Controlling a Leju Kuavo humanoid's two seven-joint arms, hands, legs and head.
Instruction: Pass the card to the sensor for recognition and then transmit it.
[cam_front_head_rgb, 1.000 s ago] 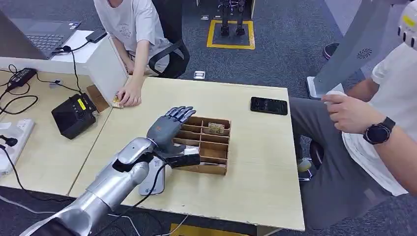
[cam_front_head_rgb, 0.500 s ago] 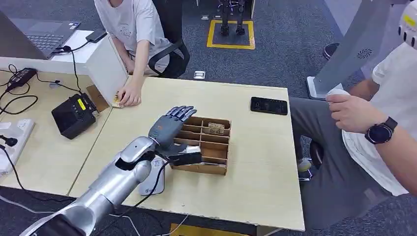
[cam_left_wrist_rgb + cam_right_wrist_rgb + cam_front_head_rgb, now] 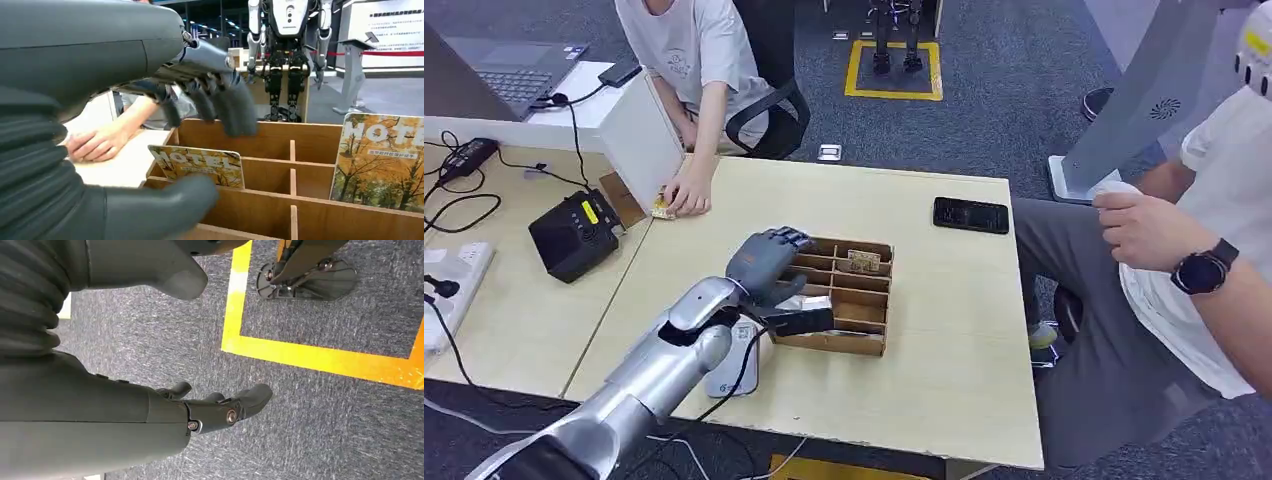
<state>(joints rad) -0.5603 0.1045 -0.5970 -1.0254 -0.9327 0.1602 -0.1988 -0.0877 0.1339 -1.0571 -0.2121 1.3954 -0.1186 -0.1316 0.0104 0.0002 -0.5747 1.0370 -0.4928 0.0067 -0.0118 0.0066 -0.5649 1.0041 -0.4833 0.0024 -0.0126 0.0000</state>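
Head view: silver left arm reaching over the pale wooden table (image 3: 944, 330), its dark grey left hand (image 3: 769, 270) poised above the far-left cells of the brown wooden divided card box (image 3: 864, 300). Left wrist view: fingers (image 3: 230, 102) curled downward above, thumb (image 3: 160, 210) below, with the yellow autumn-print hotel card (image 3: 200, 165) standing upright in its cell between them; contact is not established and the hand is partly closed around, not gripping, the card. A second autumn-print card (image 3: 862, 261) stands in a far cell. White flat sensor pad (image 3: 734, 365) lies on the table beside the box, under the forearm. Black phone (image 3: 970, 215) lies at the far edge. Right wrist view: right hand (image 3: 210, 407) hanging over grey carpet with yellow tape, fingers loosely extended, holding nothing
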